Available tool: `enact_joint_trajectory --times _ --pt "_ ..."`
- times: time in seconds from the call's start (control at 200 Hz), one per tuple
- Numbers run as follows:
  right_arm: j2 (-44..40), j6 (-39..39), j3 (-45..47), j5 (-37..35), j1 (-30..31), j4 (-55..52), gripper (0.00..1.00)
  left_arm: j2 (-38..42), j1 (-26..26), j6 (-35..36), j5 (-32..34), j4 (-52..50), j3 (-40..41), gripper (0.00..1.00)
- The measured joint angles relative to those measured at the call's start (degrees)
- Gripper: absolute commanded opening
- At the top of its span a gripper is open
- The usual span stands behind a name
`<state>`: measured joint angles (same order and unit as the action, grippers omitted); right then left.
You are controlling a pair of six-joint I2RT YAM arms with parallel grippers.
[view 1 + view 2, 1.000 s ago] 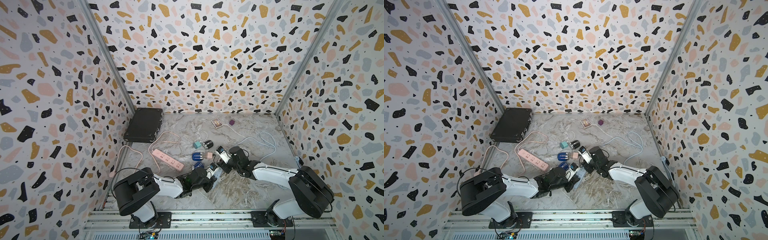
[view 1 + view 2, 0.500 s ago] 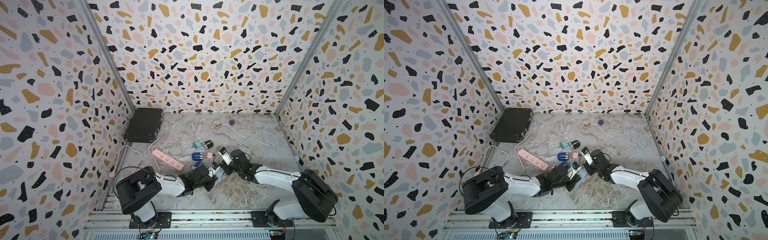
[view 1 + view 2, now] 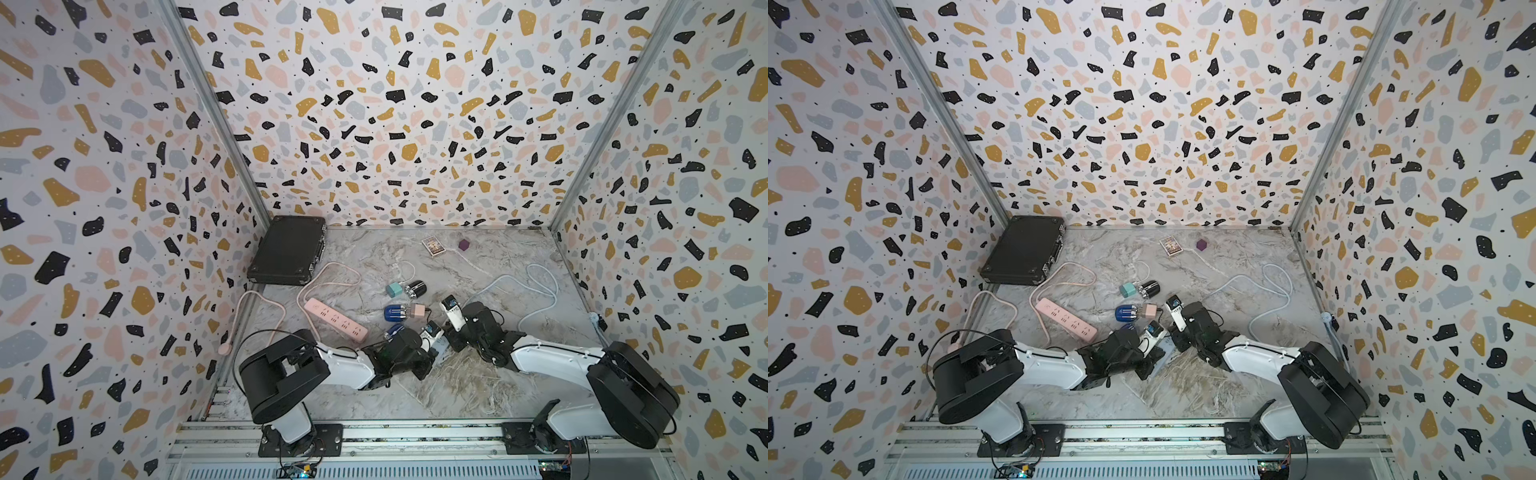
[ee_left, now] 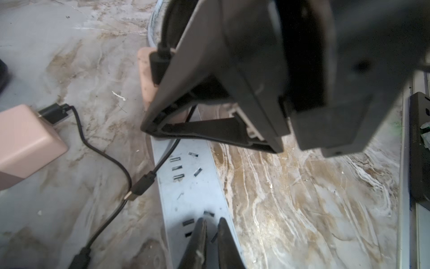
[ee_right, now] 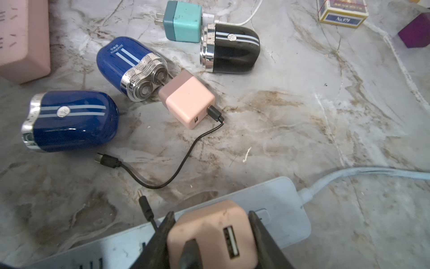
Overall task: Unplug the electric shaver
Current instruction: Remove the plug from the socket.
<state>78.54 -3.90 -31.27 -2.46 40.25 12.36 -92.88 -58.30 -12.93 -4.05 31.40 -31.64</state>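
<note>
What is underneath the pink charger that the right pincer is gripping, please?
The pale blue power strip lies beneath the pink charger in the right pincer. Its body hides the prongs and socket.

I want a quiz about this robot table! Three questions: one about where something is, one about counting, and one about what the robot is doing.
1. Where is the black case?
A. in the far corner, against the walls
B. between the two arms
C. on top of the pink power strip

2. How many blue shavers are there?
A. one
B. two
C. four

3. What is the right tool doing?
A. hanging open, holding nothing
B. shut on a pink charger that sits on the pale blue power strip
C. holding the black shaver

Answers:
1 A, both top views show it tucked in the far corner.
2 B, the right wrist view shows two side by side.
3 B, the charger is squeezed between its two sides.
</note>
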Motion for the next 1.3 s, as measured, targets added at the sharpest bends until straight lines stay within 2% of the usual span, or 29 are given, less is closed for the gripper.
enact_joint_trajectory --times 0.435,0.711,1.171,1.301 --pt "-8.1 -0.9 2.2 -2.1 1.1 -5.1 0.0 0.0 0.0 -0.7 -0.2 1.9 0.1 0.1" --pt "-5.1 -4.7 3.7 -7.5 3.5 -2.6 0.0 -0.1 0.0 -0.8 -0.5 0.2 0.0 0.1" --pt "-2.1 -6.4 3.9 -8.6 4.1 2.9 0.0 -1.8 0.0 -0.9 -3.6 1.0 -1.2 0.1" --pt "-2.1 -6.5 4.1 -8.5 4.1 3.3 0.0 -2.7 0.0 -1.4 -3.8 2.5 -1.3 0.06"
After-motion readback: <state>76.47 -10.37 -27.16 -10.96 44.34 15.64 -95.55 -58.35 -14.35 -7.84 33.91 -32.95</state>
